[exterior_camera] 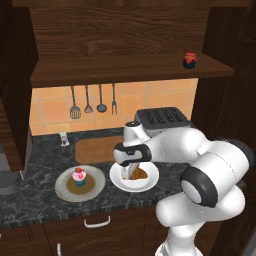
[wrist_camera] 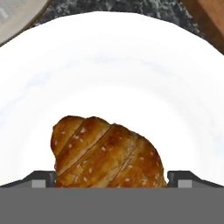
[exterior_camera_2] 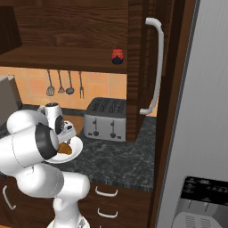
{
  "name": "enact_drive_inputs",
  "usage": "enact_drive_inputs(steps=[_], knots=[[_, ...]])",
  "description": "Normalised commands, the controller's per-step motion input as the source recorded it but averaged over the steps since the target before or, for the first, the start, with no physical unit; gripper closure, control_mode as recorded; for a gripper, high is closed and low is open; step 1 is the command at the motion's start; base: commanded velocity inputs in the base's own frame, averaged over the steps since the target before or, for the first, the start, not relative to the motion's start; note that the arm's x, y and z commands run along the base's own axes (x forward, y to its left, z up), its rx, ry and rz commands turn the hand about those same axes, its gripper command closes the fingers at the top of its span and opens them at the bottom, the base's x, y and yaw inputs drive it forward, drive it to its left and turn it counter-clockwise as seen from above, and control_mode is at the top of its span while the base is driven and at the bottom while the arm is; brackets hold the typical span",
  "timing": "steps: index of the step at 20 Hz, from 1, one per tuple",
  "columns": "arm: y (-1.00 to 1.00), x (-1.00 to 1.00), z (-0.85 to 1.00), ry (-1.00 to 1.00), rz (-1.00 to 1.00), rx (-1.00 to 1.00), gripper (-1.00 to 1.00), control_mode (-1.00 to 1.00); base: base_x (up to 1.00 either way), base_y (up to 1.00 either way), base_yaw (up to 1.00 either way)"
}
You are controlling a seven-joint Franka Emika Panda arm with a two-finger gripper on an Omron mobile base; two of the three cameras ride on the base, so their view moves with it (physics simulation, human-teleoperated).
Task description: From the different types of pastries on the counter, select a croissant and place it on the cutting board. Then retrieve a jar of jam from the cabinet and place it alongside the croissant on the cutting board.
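At the centre of the left base view we see the hand (exterior_camera: 132,172) lowered over the white plate (exterior_camera: 120,181) on the table (exterior_camera: 35,200), its fingers spread wide on either side of the croissant (wrist_camera: 107,153), not yet closed on it. The cutting board (exterior_camera: 97,148) lies just behind the plate. The jam jar (exterior_camera: 189,60) stands on the cabinet shelf (exterior_camera: 100,72) at upper right, and the cupcake (exterior_camera: 79,176) sits on a grey plate (exterior_camera: 62,190) at lower left.

Wall: orange tile (exterior_camera: 140,100), four utensils (exterior_camera: 93,101) hanging at 12 o'clock.
Toaster: silver (exterior_camera_2: 105,119), at 1 o'clock.
Fridge: grey (exterior_camera_2: 209,111), at 3 o'clock in the right base view.
Drawers: dark wood (exterior_camera: 95,230), white handles.
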Motion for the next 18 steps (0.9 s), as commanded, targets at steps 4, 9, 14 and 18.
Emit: enact_drive_inputs(steps=[4, 9, 14, 18], knots=[[0.04, 0.0, -0.06, 0.0, 0.0, 0.01, -1.0, -1.0, 0.0, 0.0, 0.0], [0.3, 0.0, -0.3, 0.0, 0.0, 0.07, 1.0, -1.0, 0.0, 0.0, 0.0], [0.0, -0.01, 0.0, 0.0, 0.0, 0.0, 1.0, -1.0, 0.0, 0.0, 0.0], [0.0, 0.0, 0.09, -0.01, 0.0, 0.0, 1.0, -1.0, 0.0, 0.0, 0.0]])
